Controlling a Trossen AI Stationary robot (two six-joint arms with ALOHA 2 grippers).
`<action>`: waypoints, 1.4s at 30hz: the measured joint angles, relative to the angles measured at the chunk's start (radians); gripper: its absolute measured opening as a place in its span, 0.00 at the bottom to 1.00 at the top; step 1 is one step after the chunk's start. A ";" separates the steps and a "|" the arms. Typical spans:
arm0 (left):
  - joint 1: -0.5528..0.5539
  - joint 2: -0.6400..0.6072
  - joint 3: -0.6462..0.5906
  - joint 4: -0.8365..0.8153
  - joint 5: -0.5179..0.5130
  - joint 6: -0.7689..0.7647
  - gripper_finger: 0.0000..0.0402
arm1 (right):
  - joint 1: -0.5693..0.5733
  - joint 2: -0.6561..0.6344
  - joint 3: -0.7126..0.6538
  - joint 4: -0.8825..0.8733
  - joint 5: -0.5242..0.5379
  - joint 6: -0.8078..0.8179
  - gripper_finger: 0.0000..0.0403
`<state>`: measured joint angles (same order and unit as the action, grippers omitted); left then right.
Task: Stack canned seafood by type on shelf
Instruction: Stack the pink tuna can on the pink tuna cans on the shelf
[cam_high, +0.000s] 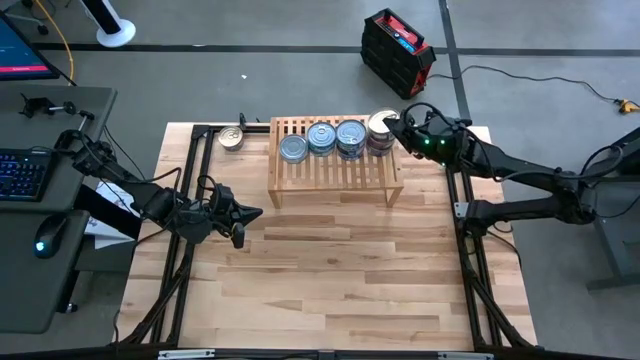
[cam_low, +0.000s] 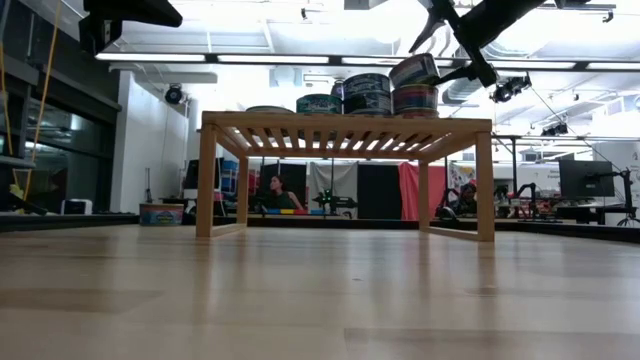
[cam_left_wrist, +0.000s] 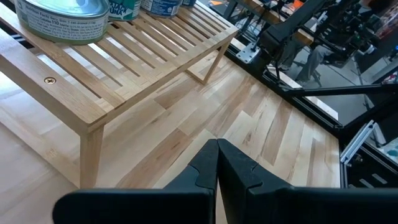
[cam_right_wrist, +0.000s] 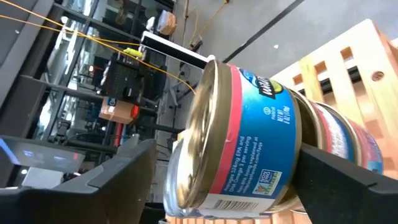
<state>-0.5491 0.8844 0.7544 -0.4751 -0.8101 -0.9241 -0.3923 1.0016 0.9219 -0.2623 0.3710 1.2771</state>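
Right claw: my right gripper (cam_high: 392, 127) sits at the upper right of the overhead frame, fingers spread wide on either side of the top tin (cam_right_wrist: 249, 134), which leans a little off level; I can't tell if they touch it.
Step in hand: letting go, by my read. This pink-and-blue tin has just landed on the red-banded stack (cam_high: 380, 130) at the right end of the shelf (cam_high: 335, 180).
Where the tins are: three bluish-lidded tins (cam_high: 322, 140) stand in a row along the shelf's back edge, just beside my stack; one stray tin (cam_high: 232, 138) rests on the table, upper left of the shelf.
Left claw: my left gripper (cam_high: 240, 215) hovers over bare table at middle left, fingers pressed together, waiting.
Next move: lift straight back and up so neither finger nudges the leaning tin, then go for the stray.
Risk: a brush on withdrawal could tip that top tin off.
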 joint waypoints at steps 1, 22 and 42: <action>0.000 0.000 0.000 0.000 0.000 0.000 0.00 | 0.000 0.000 0.002 0.002 0.000 0.001 0.84; 0.000 0.000 0.000 -0.001 0.000 0.001 0.00 | 0.000 0.018 0.026 -0.057 -0.060 0.074 0.84; 0.000 0.000 0.000 -0.005 0.002 -0.001 0.00 | 0.000 0.239 0.403 -0.536 -0.052 -0.030 0.84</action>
<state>-0.5492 0.8841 0.7540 -0.4802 -0.8080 -0.9253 -0.3920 1.2408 1.3245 -0.7984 0.3186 1.2476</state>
